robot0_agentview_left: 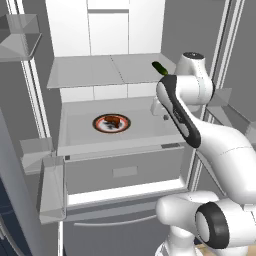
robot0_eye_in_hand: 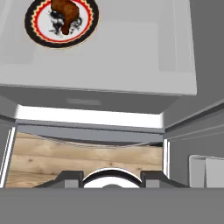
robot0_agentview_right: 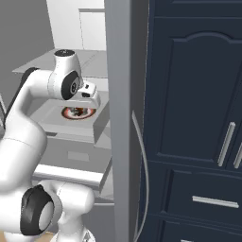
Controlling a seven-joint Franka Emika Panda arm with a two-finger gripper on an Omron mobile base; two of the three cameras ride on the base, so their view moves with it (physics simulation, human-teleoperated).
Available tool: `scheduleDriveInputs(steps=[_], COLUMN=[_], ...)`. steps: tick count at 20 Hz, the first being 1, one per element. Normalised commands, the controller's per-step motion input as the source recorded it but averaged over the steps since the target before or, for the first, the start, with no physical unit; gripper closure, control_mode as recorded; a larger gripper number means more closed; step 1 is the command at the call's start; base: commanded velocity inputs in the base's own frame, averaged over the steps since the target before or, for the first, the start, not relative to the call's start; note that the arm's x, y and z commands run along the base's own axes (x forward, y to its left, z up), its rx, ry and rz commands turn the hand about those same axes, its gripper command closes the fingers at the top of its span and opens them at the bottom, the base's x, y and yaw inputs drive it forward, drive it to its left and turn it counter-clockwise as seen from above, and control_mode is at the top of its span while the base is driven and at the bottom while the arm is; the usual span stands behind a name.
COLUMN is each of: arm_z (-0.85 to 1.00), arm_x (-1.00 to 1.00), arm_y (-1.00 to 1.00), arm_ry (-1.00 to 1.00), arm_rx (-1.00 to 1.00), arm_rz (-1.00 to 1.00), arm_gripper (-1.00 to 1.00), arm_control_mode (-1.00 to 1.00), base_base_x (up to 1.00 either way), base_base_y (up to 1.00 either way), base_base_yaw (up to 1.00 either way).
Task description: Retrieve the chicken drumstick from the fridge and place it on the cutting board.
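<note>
Fingers of the gripper are open. One chicken drumstick (robot0_eye_in_hand: 65,14) lies on one red-rimmed plate (robot0_eye_in_hand: 87,26), which sits on a shelf (robot0_agentview_left: 145,127) inside the fridge (robot0_agentview_left: 75,30); one green vegetable (robot0_agentview_left: 159,68) rests on the shelf above the plate.

Fridge (robot0_agentview_left: 75,30) stood open. Its lower pale grey shelf (robot0_agentview_left: 80,131) carried a round red-rimmed plate (robot0_agentview_left: 111,123), set a bit left of the shelf's middle; the chicken drumstick (robot0_agentview_left: 113,120) lay on that plate, not straight on the shelf. Same plate (robot0_eye_in_hand: 60,19) and drumstick (robot0_eye_in_hand: 66,12) showed in the hand view. Upper shelf (robot0_agentview_left: 85,71) carried a small dark green oblong vegetable (robot0_agentview_left: 160,68) near its right front edge. Wide drawer (robot0_agentview_left: 125,172) sat under the lower shelf, shut. Wooden floor (robot0_eye_in_hand: 83,162) lay below the fridge.
</note>
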Motion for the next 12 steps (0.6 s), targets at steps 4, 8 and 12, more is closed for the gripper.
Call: scheduleDriveInputs(steps=[4,8,12], arm_z=[-0.12,-0.33,-0.16], arm_x=[-0.02,0.00,0.00], arm_y=[0.00,0.04,0.16], arm_ry=[0.01,-0.09,-0.21], arm_rx=[0.00,0.00,0.00], arm_rz=[0.00,-0.05,-0.10], arm_gripper=[-1.00,-1.00,-1.00], arm_control_mode=[-1.00,-1.00,-1.00], base_base_x=[0.00,0.00,0.00], base_base_y=[0.00,0.00,0.00], base_base_yaw=[0.00,0.00,0.00])
